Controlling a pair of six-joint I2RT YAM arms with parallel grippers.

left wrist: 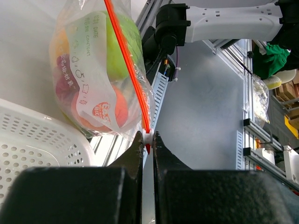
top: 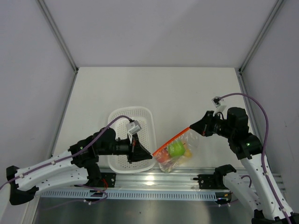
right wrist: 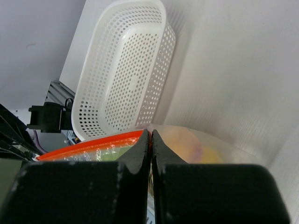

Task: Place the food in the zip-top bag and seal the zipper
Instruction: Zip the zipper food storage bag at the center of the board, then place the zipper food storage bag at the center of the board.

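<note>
White perforated basket [top: 145, 126] on pale table [top: 163, 88]

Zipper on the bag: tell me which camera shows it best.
Left wrist: the zipper runs sharp down to the left gripper. Top external shows it small, stretched between both grippers; right wrist shows it as a long band from the right gripper across to the left.

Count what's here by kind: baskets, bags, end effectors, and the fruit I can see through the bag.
White perforated plastic basket: 1
Clear plastic zip-top bag: 1
Black end effectors, left and right: 2
Toy fruits showing through the bag: at least 4
Total: at least 8
</note>
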